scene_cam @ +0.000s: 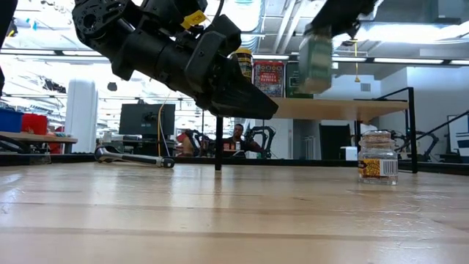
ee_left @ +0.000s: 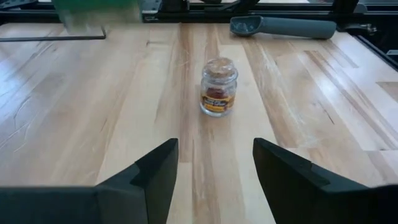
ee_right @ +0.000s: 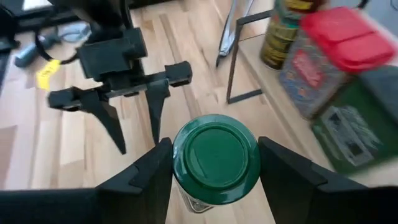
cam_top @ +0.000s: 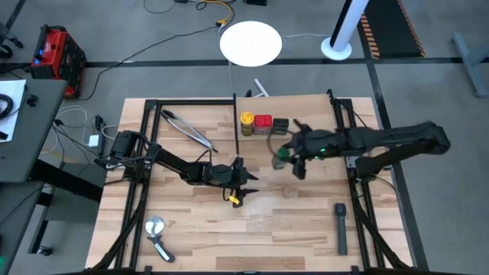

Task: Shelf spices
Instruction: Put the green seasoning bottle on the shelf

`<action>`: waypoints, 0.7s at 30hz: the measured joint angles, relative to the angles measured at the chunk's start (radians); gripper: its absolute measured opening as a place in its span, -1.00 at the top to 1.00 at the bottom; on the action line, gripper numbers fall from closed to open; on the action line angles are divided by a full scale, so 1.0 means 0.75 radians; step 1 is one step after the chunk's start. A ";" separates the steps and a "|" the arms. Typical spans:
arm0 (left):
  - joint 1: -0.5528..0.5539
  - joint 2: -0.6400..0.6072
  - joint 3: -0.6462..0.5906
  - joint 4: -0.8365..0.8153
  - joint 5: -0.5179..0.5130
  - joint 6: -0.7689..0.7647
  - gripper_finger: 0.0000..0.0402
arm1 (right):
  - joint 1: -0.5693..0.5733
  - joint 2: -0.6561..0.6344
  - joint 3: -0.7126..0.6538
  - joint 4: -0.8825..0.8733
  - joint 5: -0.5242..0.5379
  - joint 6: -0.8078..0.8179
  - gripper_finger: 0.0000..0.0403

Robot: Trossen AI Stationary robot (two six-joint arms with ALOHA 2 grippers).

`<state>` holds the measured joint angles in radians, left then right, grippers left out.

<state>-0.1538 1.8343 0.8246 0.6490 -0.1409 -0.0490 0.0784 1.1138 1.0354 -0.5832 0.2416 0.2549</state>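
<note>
Right hand (ee_right: 214, 165) grips the green-lidded jar (ee_right: 215, 155) aloft just off the shelf (cam_top: 306, 111) front edge, could clip the dark grey tin (cam_top: 280, 124) setting down; left hand (cam_top: 246, 183) open mid-bench, facing the clear-tan jar (ee_left: 218, 87).

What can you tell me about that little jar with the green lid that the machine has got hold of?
The green-lidded jar is a small round container with a smooth, glossy dark-green lid and a pale body. The right end effector holds it upright, one dark finger on each side, lifted clear of the table. It hangs close to the shelf, where the yellow jar, red tin and dark grey tin already stand in a row.
</note>
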 joint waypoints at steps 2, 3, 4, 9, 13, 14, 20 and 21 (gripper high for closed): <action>-0.002 0.000 0.000 0.001 -0.002 0.000 0.00 | -0.001 -0.061 0.011 -0.073 0.031 0.021 -0.02; -0.003 0.000 0.000 0.001 -0.002 0.000 0.00 | -0.001 -0.089 0.019 -0.116 0.056 0.031 -0.02; -0.003 0.000 0.000 0.001 -0.002 0.000 0.00 | -0.001 -0.110 0.030 -0.164 0.081 0.042 -0.02; -0.003 0.000 0.000 0.019 -0.002 0.000 0.00 | -0.010 -0.181 0.083 -0.343 0.235 0.054 -0.02; -0.003 0.000 0.000 0.039 -0.002 0.000 0.00 | -0.068 -0.190 0.117 -0.386 0.260 0.038 -0.02; -0.003 0.000 0.000 0.044 -0.002 0.000 0.00 | -0.091 -0.186 0.123 -0.392 0.261 0.027 -0.02; -0.003 0.000 0.000 0.060 -0.002 0.000 0.00 | -0.230 -0.139 0.134 -0.414 0.236 -0.074 -0.02; -0.003 0.000 0.000 0.061 -0.002 0.000 0.00 | -0.253 -0.130 0.134 -0.411 0.224 -0.091 -0.02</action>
<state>-0.1558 1.8343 0.8246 0.6944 -0.1421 -0.0490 -0.1113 1.0162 1.1358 -0.8916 0.4097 0.1868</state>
